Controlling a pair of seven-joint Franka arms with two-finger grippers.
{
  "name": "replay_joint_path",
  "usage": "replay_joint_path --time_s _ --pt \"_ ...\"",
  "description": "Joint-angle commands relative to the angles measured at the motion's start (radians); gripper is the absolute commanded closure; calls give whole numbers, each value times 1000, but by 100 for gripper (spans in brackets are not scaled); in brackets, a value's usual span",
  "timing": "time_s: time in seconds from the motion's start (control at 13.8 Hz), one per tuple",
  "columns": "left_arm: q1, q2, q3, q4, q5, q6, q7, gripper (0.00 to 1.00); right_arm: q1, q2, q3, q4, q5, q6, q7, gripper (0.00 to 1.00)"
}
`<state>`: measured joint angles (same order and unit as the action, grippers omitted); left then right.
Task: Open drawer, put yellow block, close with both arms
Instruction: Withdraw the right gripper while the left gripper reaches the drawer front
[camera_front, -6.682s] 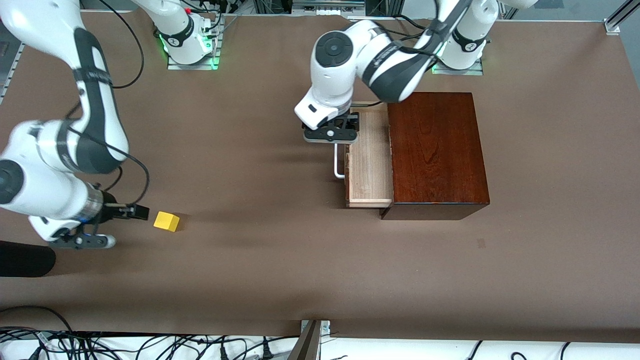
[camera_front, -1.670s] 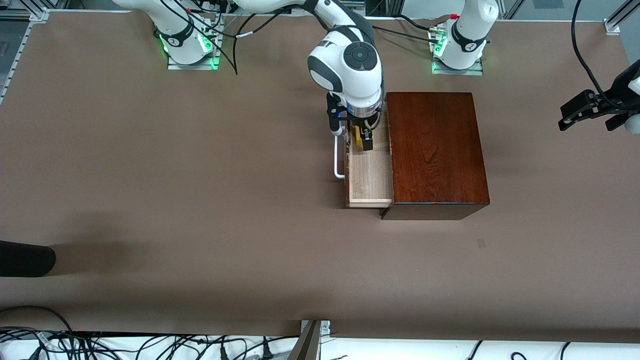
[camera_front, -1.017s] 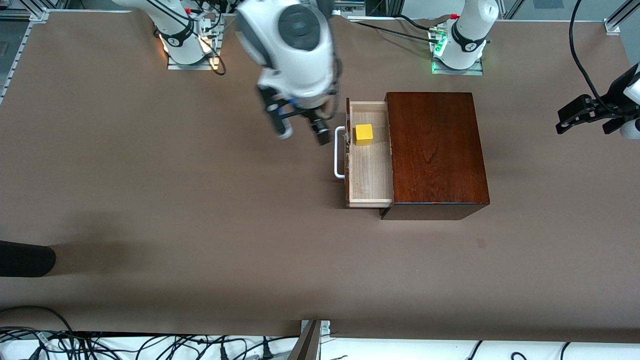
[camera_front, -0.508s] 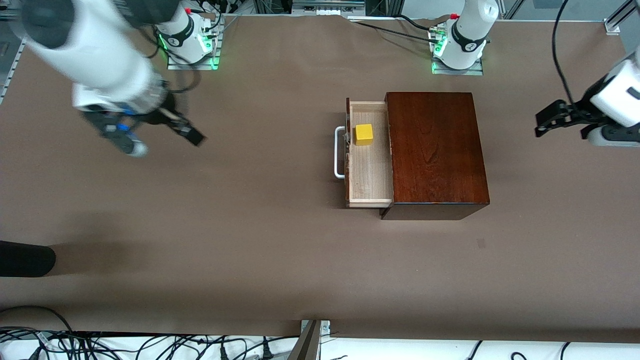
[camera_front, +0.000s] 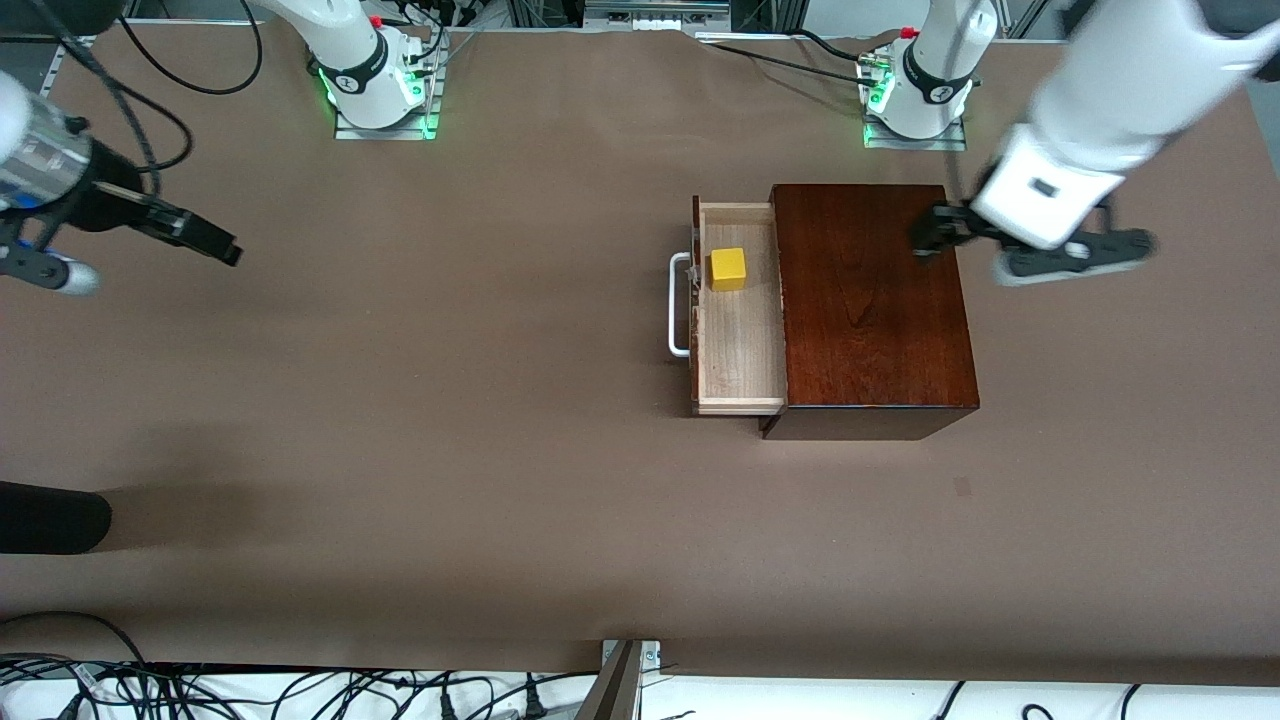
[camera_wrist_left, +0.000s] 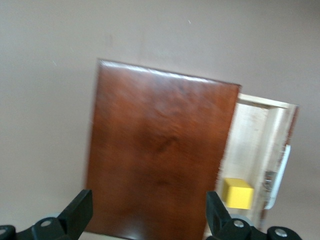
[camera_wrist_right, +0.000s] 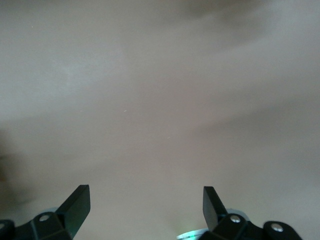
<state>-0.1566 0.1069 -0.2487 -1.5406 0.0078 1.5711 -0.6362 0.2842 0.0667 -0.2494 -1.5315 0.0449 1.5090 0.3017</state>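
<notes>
The yellow block (camera_front: 728, 269) lay in the open drawer (camera_front: 740, 350); closing remained. Left gripper (camera_front: 1000, 245), jaws wide and empty, hung over the mahogany box (camera_front: 870, 300); right gripper (camera_front: 130, 235), likewise empty, waited over the table (camera_front: 400, 450).

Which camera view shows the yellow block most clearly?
The front view: the yellow block lies fully visible in the open drawer, near its handle. The left wrist view shows it too, but blurred and beside a gripper finger. The right wrist view shows only bare table.

The drawer (camera_front: 740, 330) hides partly inside its dark box (camera_front: 875, 300).
</notes>
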Motion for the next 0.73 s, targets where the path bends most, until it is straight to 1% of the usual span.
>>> replay_joint_path --time_s 0.0,0.15,0.22,0.36,0.44,0.51,0.58,0.65 --pt "-43 101 -87 88 -5 -16 -249 0 -196 -28 146 -27 -25 22 -188 0" --pt "-153 167 -87 129 1 -16 -411 0 -278 -28 214 -27 -45 33 -249 0" --pt "-188 198 -87 149 3 -16 -486 0 -287 -28 228 -27 -59 36 -253 0" --pt "-260 258 -89 184 0 -11 -632 0 -292 -25 228 -29 -62 46 -265 0" --pt "-302 304 -83 226 0 -9 -704 7 -292 -25 228 -29 -63 53 -291 0" --pt "-340 356 -81 275 0 -9 -774 23 -292 -24 225 -27 -65 56 -299 0" --pt "-363 399 -78 315 -2 -6 -822 43 -292 -22 223 -29 -68 56 -300 0" --pt "-385 434 -77 350 -2 -6 -841 58 -290 -22 223 -27 -68 56 -300 0"
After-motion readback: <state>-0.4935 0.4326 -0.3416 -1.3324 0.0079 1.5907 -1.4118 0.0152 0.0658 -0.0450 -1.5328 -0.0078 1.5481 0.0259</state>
